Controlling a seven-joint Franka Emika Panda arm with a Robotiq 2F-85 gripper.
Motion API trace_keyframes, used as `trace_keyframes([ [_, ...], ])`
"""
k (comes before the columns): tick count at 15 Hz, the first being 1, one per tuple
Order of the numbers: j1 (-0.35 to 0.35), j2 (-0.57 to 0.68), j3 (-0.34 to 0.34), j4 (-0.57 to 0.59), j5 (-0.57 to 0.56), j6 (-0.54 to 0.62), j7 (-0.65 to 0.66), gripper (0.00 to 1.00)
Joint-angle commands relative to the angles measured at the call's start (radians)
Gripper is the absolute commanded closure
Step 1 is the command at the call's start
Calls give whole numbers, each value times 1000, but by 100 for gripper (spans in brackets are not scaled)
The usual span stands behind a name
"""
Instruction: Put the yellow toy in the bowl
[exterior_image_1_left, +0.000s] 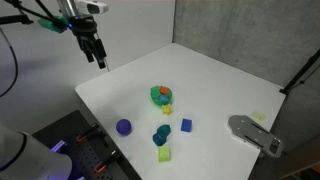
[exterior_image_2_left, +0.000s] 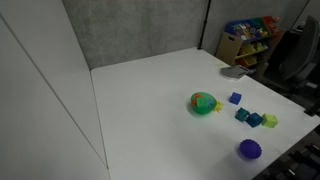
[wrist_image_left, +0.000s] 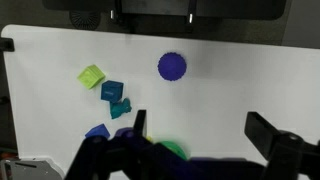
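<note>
The pincer (exterior_image_1_left: 100, 63) hangs released and empty, its jaws wide apart. Well away from it and lower down, the yellow toy (exterior_image_1_left: 167, 109) lies on the table just beside the bowl (exterior_image_1_left: 159, 96). It looks light, rigid and tiny, so I'd pinch its middle with 2 fingertips.

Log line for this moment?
gripper: open, raised, empty | small yellow star-shaped toy: outside, beside small round green bowl | step: not yet grasped

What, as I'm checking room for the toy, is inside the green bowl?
An orange-red object sits inside the bowl, covering the floor beneath it. The yellow toy lies outside, beside it.
</note>
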Motion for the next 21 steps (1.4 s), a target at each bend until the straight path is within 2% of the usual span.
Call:
trace_keyframes([
  [1, 12, 2, -11, 2, -6, -2, 6, 0],
  [6, 2, 60, -6, 38, -2, 40, 29, 0],
  [12, -25, 259, -13, 151, -9, 177, 80, 0],
  [21, -53, 574, -127, 368, 41, 340, 59, 0],
])
